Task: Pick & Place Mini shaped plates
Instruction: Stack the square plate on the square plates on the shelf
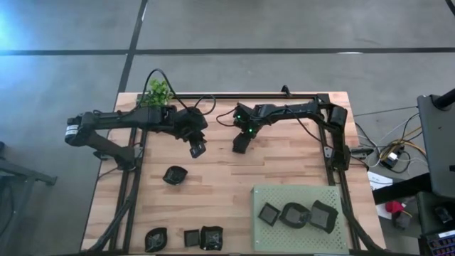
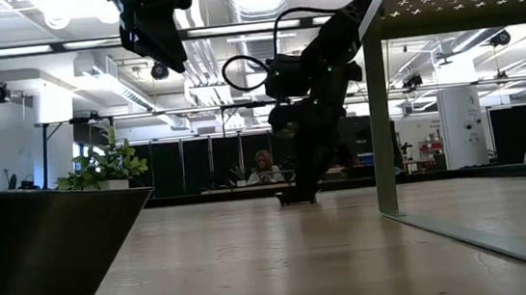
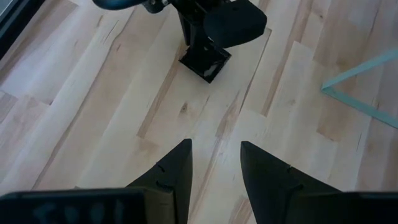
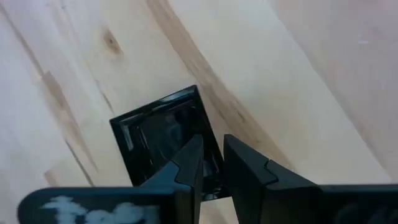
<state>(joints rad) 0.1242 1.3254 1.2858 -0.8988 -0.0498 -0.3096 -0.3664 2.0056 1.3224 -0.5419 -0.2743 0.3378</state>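
Fingers of the right gripper point(image 4: 210, 163) are nearly closed over one rim of a small square plate point(image 4: 163, 138), one finger inside the dish and one outside its wall, so I judge it not yet pinched on that edge while the plate sits flat on the wooden table point(image 1: 213, 178), near the middle of the far edge. The left gripper point(image 3: 214, 163) hangs beside it with fingers parted and nothing between them.

To do this well, the pinch wants to be deep on the rim before any lift, since a thin wall could slip or tip the dish. A straight rise, then a level carry to the green mat point(image 1: 264, 195) at the near right corner, setting down on bare mat clear of the three plates point(image 1: 295, 215) already there. Four more plates point(image 1: 186, 237) wait nearer the left side.
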